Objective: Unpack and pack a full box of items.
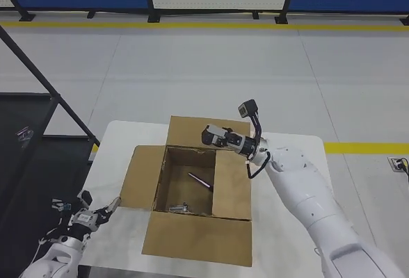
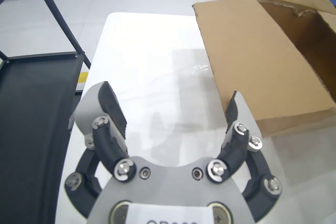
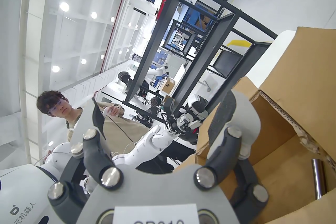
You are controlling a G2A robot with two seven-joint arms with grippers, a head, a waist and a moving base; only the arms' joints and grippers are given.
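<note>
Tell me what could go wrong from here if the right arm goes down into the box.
1. The right gripper hangs open at the far flap of the box. Lowering it may snag the cardboard and shove the box.
2. The slim dark rod and the small metal piece lie on the box floor, so a pinch could slip off them.

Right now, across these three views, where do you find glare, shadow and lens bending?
Left wrist view: glare whitens the table, a faint shadow lies on it under the left tool, and the black rack post curves. Right wrist view: ceiling lamps flare as bright spots. Top view: the inside of the box lies in shade.
</note>
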